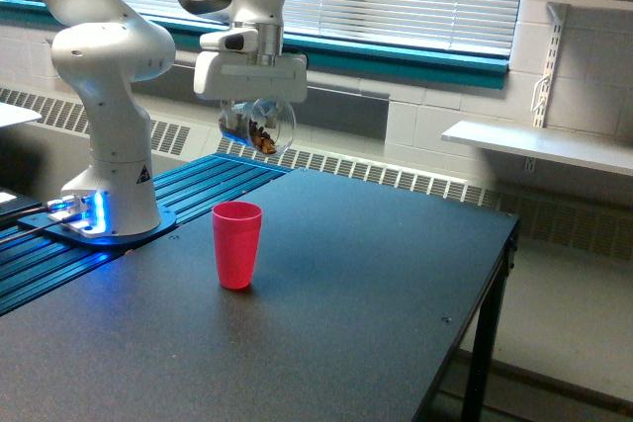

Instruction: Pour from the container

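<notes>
The small clear plastic cup [257,126], tipped on its side with its round rim toward the exterior view's right and brown bits inside too small to identify, hangs in the air above and slightly behind the opaque red plastic cup [237,244], which stands upright on the dark counter [326,323]. The white robot gripper [253,116] holds the clear cup, its fingers closed on it though mostly hidden behind it. A small triangular label on the arm's white base [141,173] is unreadable.
</notes>
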Controlling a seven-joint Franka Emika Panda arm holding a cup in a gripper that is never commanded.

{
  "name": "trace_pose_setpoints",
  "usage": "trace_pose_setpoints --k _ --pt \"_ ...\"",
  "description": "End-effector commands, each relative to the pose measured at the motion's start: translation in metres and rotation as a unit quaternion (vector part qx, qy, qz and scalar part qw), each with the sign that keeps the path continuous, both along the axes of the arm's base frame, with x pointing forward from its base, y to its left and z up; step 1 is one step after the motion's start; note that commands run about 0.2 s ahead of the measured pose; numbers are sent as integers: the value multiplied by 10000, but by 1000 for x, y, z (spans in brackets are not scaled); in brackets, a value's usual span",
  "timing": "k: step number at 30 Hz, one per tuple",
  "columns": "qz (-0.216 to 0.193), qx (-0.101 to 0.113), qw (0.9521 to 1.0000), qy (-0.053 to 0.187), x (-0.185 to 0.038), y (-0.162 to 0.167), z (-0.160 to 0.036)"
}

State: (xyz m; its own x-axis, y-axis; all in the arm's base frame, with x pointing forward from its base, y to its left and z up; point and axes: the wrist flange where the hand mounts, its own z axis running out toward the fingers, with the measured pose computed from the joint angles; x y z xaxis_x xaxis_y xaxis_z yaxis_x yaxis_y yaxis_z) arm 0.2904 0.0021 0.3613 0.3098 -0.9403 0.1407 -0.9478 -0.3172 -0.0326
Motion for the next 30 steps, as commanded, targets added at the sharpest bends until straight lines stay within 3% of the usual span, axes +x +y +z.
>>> trace_pose_setpoints --k 1,14,30 --pt "67 88 9996 277 -9 -12 -17" --pt "-38 209 9990 405 -10 -12 -22" --pt "-314 362 9978 469 -15 10 -20"
